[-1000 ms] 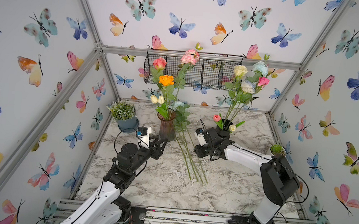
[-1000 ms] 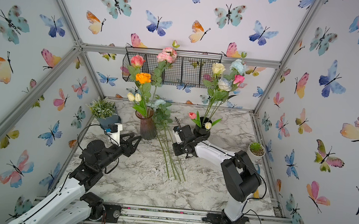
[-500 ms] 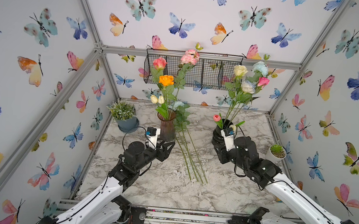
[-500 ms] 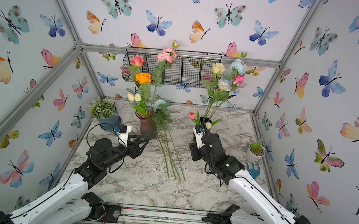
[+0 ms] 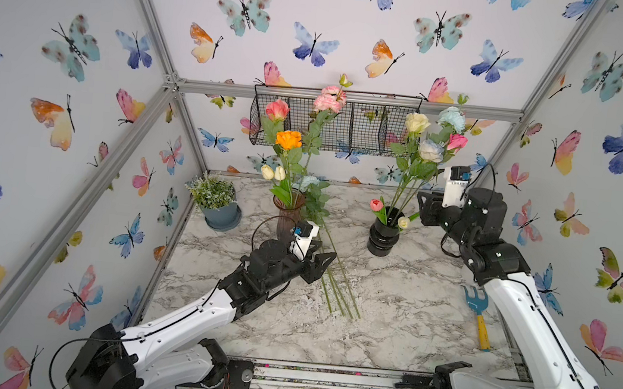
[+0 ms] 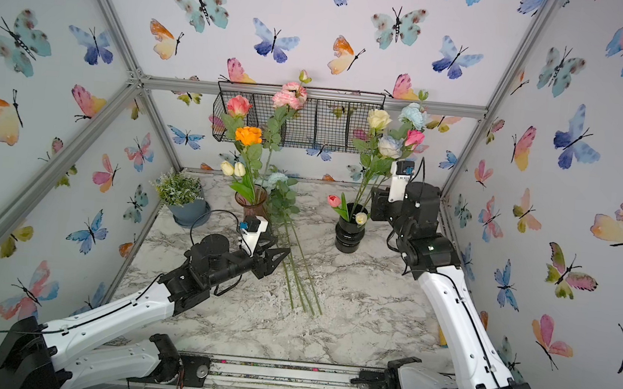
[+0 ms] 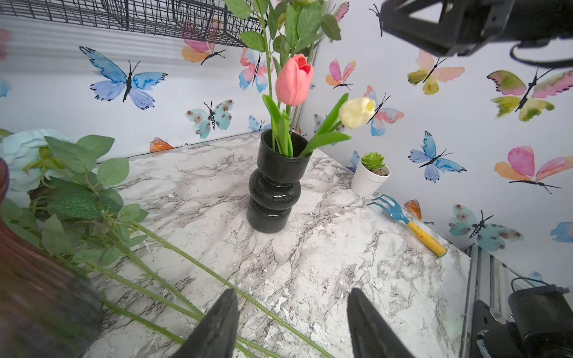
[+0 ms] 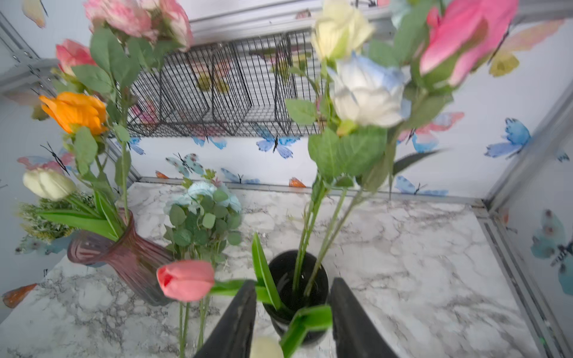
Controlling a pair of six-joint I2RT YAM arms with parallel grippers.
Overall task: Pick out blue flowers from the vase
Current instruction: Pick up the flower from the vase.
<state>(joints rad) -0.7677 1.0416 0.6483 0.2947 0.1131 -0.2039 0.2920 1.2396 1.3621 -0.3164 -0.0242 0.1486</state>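
Your left gripper (image 7: 292,293) and right gripper (image 8: 293,282) stand half open, empty; a right grasp at the blue rose (image 8: 366,93) could catch neighbouring stems (image 8: 305,235) and tip the vase (image 5: 382,241).

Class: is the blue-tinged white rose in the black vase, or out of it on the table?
In. The stem of the blue-tinged white rose runs down into the mouth of the black vase.
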